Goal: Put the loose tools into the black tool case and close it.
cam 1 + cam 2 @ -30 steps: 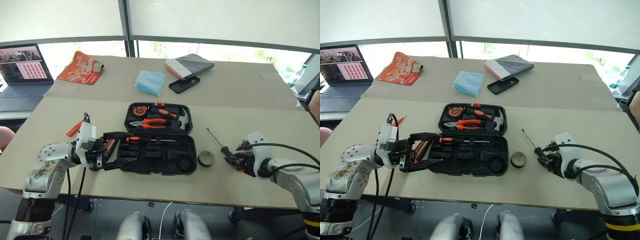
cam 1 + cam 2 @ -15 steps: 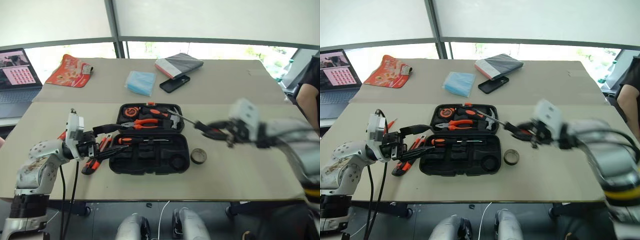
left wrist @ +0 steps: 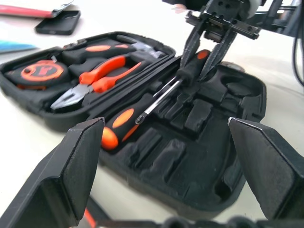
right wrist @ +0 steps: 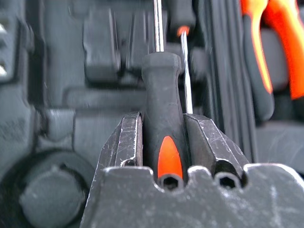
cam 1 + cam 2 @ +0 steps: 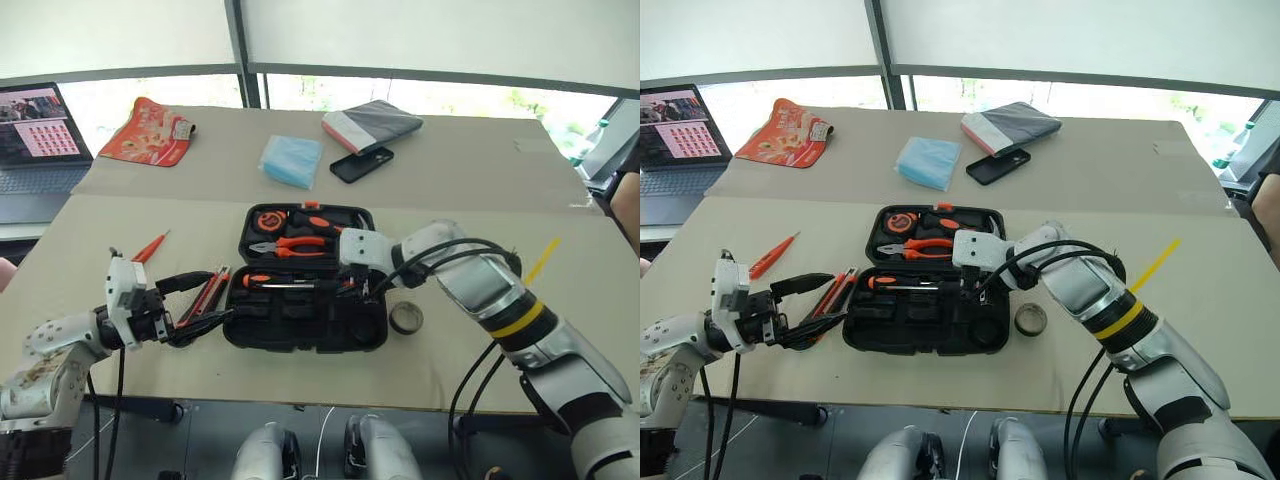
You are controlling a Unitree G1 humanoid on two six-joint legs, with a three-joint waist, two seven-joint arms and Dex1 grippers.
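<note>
A rounded black plastic clamshell tool case (image 5: 305, 290) lies open on the beige table (image 5: 520, 160), directly beneath the right gripper (image 3: 207, 57), its lid half holding orange-handled pliers (image 5: 298, 244) and a silver-headed hammer (image 5: 350, 232). The right gripper's two black fingers (image 4: 130, 142) pinch the black-and-orange handle of a slim screwdriver (image 4: 162, 118), its shaft pointing away from the claw across the moulded slots of the tray half. Just beyond that shaft, another orange-and-black screwdriver (image 5: 285, 283) already lies in the tray.

The left gripper (image 5: 195, 300) hovers wide open and empty off the case's left end, its fingers level and aimed towards the case. Just past its fingertips lies a black-and-orange utility knife (image 5: 200, 297) with a slim screwdriver beside it; a third, orange-handled screwdriver (image 5: 150, 246) sits further out on that side. A small dark tape roll (image 5: 406, 318) rests on the table just to the right of the right gripper, near the case's right end.

The step appears to be seating the held screwdriver. Next, the claw likely must lower the tool flat into a free slot and release, keeping clear of the neighbouring shaft.
</note>
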